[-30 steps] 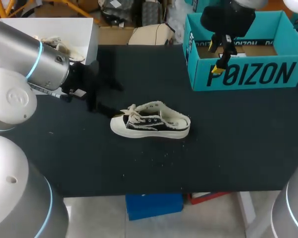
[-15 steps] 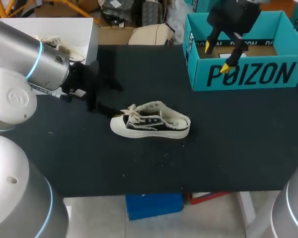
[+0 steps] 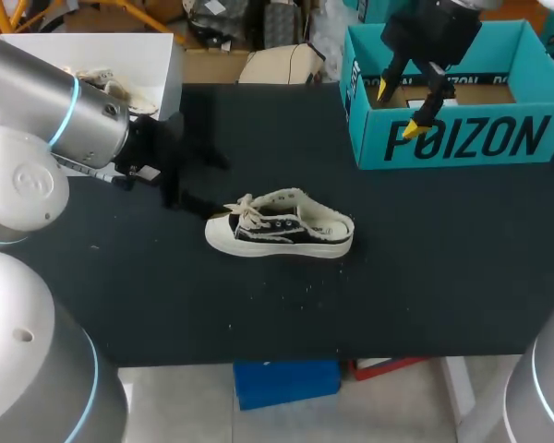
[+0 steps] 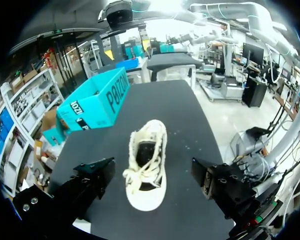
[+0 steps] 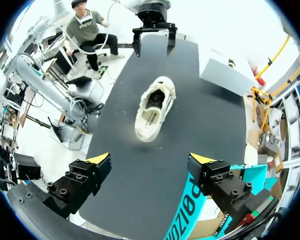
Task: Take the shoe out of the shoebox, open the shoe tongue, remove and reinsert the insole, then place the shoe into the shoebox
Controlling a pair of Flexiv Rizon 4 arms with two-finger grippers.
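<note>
A black-and-cream low sneaker [image 3: 279,224] lies on its sole in the middle of the black table, laces loose, toe toward my left arm. My left gripper [image 3: 203,185] hovers open just behind the toe. In the left wrist view the shoe [image 4: 146,167] sits between and ahead of that gripper's [image 4: 152,169] black fingers, untouched. The teal shoebox [image 3: 462,138] stands open at the back right. My right gripper [image 3: 397,109] hangs open above the box's front wall, holding nothing. In the right wrist view the shoe [image 5: 154,107] lies well ahead of the gripper [image 5: 151,159].
A white box [image 3: 157,55] with a pale laced item inside stands at the back left corner, behind my left arm. The teal box's front wall [image 5: 187,220] is close under the right gripper. Small crumbs dot the mat in front of the shoe.
My right gripper has turned over the shoebox's front wall, so both yellow tips now show, and has shifted slightly. The left arm and the shoe have not moved.
</note>
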